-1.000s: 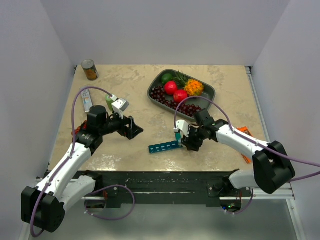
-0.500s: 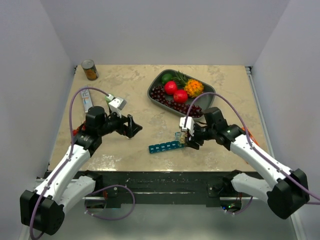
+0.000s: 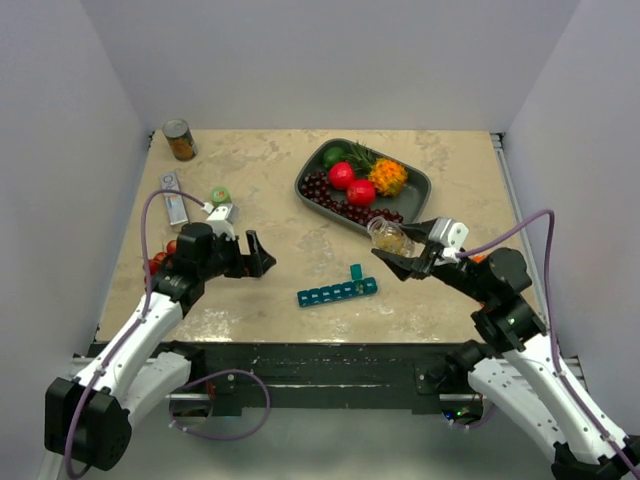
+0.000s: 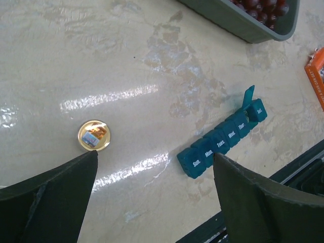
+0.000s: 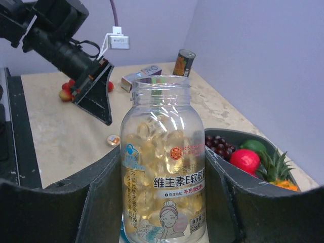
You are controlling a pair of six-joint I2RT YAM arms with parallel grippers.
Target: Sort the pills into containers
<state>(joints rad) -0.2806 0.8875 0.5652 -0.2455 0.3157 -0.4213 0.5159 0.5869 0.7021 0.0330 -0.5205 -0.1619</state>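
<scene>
Pills, pale yellow and glossy, fill most of a clear bottle that the right claw pinches between its two dark fingers, one pressed to each side of the labelled wall. The bottle's mouth is uncapped. In the top view it hangs tilted above the table, mouth pointing left, just in front of the grey fruit tray and to the right of the pill organiser. That teal strip lies flat on the tabletop between the two arms, apart from both. Its day-marked lids are down, apart from one near the right end, which stands up open. The left claw hovers over bare table with its fingers spread wide and nothing between them, the organiser lying beyond its right finger. A small gold cap rests on the table just beyond the left finger. An orange box shows at the right edge of the left wrist view, and a tin can stands in the table's far left corner.
</scene>
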